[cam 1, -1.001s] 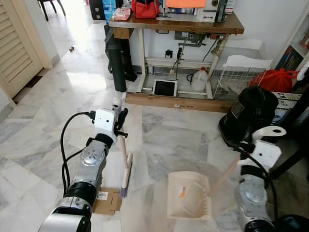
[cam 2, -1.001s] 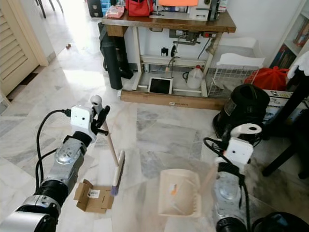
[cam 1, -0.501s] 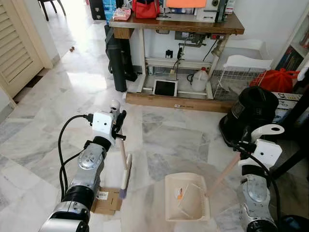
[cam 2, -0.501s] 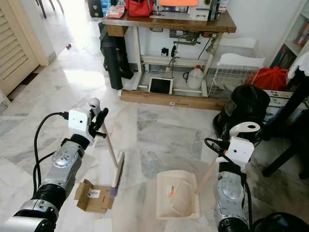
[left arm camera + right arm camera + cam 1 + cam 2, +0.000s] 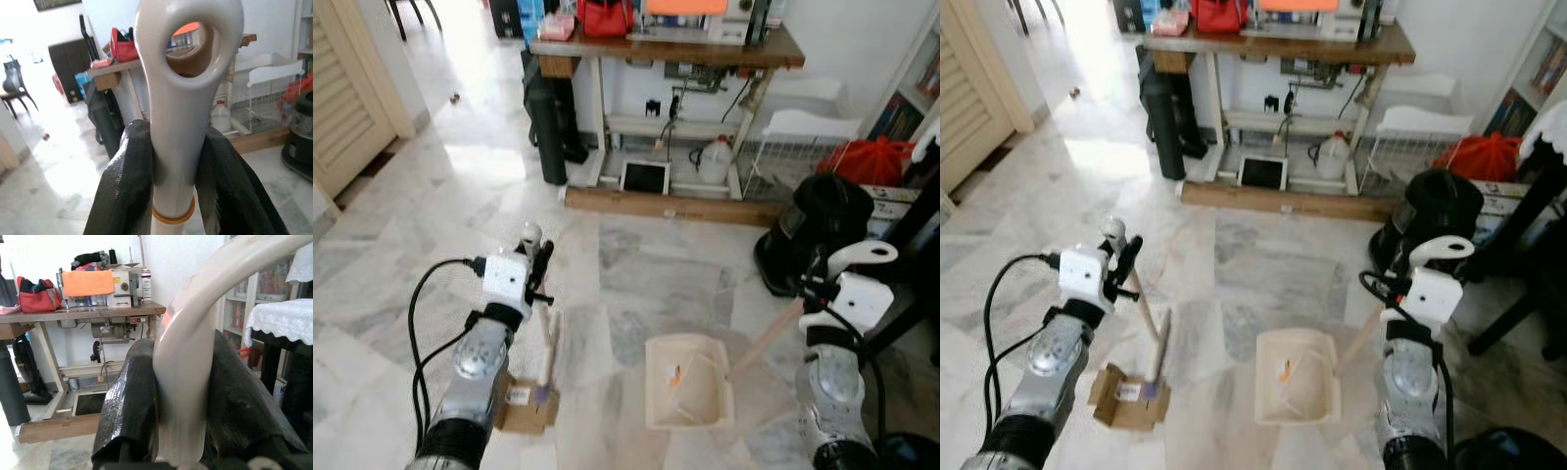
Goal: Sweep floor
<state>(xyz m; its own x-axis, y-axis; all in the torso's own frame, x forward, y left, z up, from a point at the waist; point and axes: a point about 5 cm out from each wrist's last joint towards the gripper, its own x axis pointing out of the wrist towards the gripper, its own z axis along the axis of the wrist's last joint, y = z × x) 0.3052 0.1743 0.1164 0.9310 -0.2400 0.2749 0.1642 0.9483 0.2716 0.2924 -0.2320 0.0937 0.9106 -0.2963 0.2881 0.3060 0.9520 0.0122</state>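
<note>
Marble floor point(image 5: 656, 284): left gripper point(image 5: 171, 196) clamps broom point(image 5: 546, 348), right gripper point(image 5: 181, 431) clamps dustpan point(image 5: 685, 382).

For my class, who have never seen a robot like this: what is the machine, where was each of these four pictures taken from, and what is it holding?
This is a walking household robot with two silver arms. The two wide pictures come from cameras in its head, looking down at a marble floor. The two close-ups come from cameras on its wrists.

The left gripper has its jaws shut on a small broom, whose white handle top fills the left wrist picture. The right gripper is shut on the long handle of a cream dustpan, which sits on the floor holding some scraps. A flattened cardboard box lies by the broom head. Behind stands a sewing table.
</note>
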